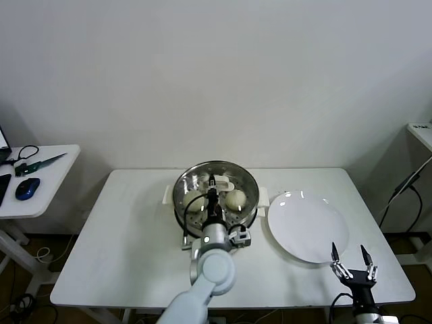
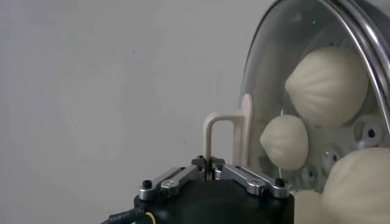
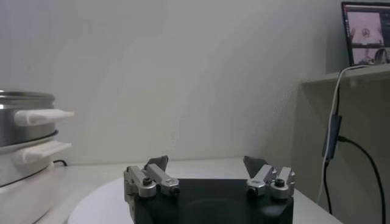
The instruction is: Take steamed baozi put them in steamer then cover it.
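Note:
The steel steamer [image 1: 250, 191] stands on its cream-white pot base at the table's middle back. The clear glass cover [image 1: 200, 174] lies on it, and cream-white baozi [image 1: 235, 199] show through the glass; four baozi [image 2: 328, 85] show in the left wrist view. My left gripper [image 1: 211, 183] is above the steamer's centre, shut on the cover's cream-white handle [image 2: 226, 137]. My right gripper [image 1: 352, 256] is open and empty at the table's front right, next to the white plate. The steamer also shows in the right wrist view [image 3: 18, 131].
A flat white plate [image 1: 308, 226] lies to the right of the steamer. A side table [image 1: 47, 179] with a mouse and cables stands at the left. A shelf [image 1: 422, 131] and hanging cables are at the right.

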Controlling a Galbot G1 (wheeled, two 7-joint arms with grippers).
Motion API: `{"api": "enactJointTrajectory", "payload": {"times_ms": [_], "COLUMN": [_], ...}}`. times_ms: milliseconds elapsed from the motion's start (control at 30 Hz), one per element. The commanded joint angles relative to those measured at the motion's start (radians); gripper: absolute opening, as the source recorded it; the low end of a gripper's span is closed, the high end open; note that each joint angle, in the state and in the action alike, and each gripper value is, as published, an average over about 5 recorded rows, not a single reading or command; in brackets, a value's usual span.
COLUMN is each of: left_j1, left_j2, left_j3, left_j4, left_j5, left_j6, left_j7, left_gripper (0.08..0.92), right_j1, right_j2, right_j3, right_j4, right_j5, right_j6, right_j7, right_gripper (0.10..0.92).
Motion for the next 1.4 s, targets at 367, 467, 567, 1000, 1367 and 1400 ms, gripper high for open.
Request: {"api": "enactJointTrajectory", "payload": {"times_ms": [367,467,567,1000,1367,1400], "left_j1": [0.005,0.008,0.013,0.079,0.202,0.218], "left_j2": [0.006,0.006,0.007,0.083,0.201,0.207], "left_j3": [-0.007,-0.003,0.003,0.036,-0.114,-0.153], "left_j4": [0.021,0.016,0.0,-0.25,-0.44,-0.448], "left_j5": [0.024,0.024,0.013,-0.127,-0.595,-0.691], "left_j6": [-0.017,-0.017,-0.018,0.001,-0.125,-0.163], "left_j7": [-0.004,-0.001,0.004,0.053,-0.164,-0.205], "left_gripper": [0.176,0.255,0.341,0.714,0.822,0.822], "right_j1": [-0.005,-0.008,-0.012,-0.004,0.006,0.006], "right_j2": [0.007,0.005,0.004,0.004,0.0,0.0], "right_j3": [-0.003,-0.004,-0.01,-0.037,-0.052,-0.053], "right_j4": [0.008,0.018,0.034,0.061,0.081,0.082], "right_j5": [-0.011,-0.005,0.005,0.026,-0.032,-0.037], "right_j6": [0.005,-0.006,-0.02,-0.079,-0.107,-0.108], "right_j7": [-0.014,-0.025,-0.034,0.014,0.023,0.021], "right_gripper": [0.823,0.823,0.823,0.823,0.823,0.823]}}
